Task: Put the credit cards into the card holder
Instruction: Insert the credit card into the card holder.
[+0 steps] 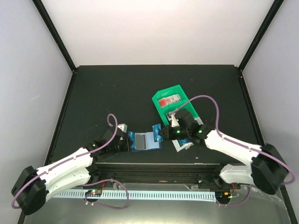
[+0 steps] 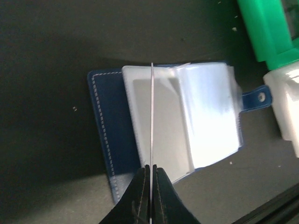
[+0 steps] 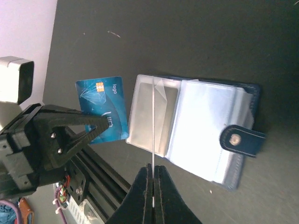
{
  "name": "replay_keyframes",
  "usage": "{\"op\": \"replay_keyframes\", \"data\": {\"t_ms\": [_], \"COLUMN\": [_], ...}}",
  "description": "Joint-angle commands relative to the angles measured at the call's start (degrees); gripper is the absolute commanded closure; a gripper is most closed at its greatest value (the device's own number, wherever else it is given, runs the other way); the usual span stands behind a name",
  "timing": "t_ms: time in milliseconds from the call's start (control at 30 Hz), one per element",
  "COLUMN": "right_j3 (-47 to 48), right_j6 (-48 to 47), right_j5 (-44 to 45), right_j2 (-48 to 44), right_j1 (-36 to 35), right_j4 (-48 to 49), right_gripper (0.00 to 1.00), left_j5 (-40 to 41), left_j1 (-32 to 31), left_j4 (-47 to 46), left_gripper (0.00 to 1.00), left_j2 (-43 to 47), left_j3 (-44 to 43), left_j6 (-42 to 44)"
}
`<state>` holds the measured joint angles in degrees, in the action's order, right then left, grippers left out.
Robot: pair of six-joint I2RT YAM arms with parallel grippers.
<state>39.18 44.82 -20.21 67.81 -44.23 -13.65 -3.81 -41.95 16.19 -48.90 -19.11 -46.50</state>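
Note:
The card holder [image 1: 145,141] lies open on the black table, clear sleeves [image 2: 205,116] up and its clasp strap [image 3: 236,138] to the right. My left gripper [image 2: 151,167] is shut on a bright blue credit card [image 3: 103,105], held upright just left of the holder. In the left wrist view that card is only a thin edge [image 2: 152,116]. My right gripper [image 3: 153,167] is shut on another thin flat piece, seen edge-on [image 3: 153,121] over the left sleeve. A blue patch at its fingers [image 1: 157,130] suggests a second card.
A green bin [image 1: 158,103] holding a red-and-white item [image 1: 169,100] stands behind and right of the holder. A white bin [image 2: 287,107] sits beside the strap, under the right arm. The table's metal front rail [image 3: 107,179] runs close below both grippers.

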Motion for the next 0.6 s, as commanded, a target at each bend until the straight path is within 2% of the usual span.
{"op": "replay_keyframes", "data": {"t_ms": [0,233,567], "right_j3": [-0.9,-1.3,-0.4], "right_j6": [6.5,8.9,8.6], "right_j5": [-1.3,-5.1,0.2], "right_j2": [7.3,17.1,23.6], "right_j1": [-2.1,-3.0,-5.3], "right_j4": [14.2,23.7,22.4], "right_gripper": [0.99,0.99,0.99], "left_j5": [0.6,-1.6,-0.8], "left_j1": [0.9,1.5,1.8], "left_j4": [4.2,3.6,5.6], "left_gripper": [0.98,0.98,0.98], "left_j2": [-1.8,-5.7,-5.5], "left_j3": [-2.0,-1.8,-1.7], "left_j6": [2.0,2.6,2.6]}}
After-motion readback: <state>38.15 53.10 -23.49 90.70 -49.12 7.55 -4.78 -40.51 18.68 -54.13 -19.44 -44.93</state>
